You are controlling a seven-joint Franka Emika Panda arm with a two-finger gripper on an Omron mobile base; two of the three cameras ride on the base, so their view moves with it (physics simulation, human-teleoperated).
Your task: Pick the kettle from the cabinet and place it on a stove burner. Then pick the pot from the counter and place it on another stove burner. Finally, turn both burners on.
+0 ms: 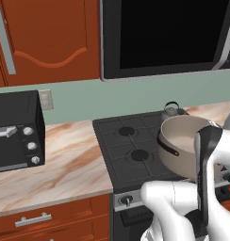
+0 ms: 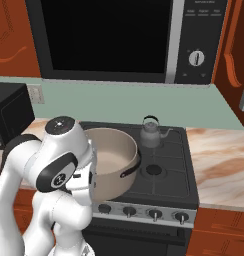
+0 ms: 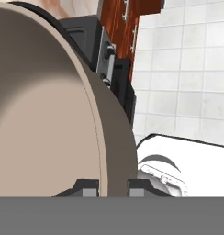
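Above the cooktop [image 2: 169,172], fingers [image 3: 88,188] pinched on the pot [image 2: 111,157] rim, kettle [image 2: 150,133] already on a rear burner; next, probably lowering squarely onto a free burner [image 1: 139,154] before releasing.

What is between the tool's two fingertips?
The pot's rim wall sits between the tool's fingertips, one tip inside and one outside; the hand view shows it.

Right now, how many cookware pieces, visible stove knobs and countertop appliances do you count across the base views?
Kettle: 1
Pot: 1
Stove knobs: 4 showing in the right base view
Toaster oven on the counter: 1
Microwave above the stove: 1
Total: 8
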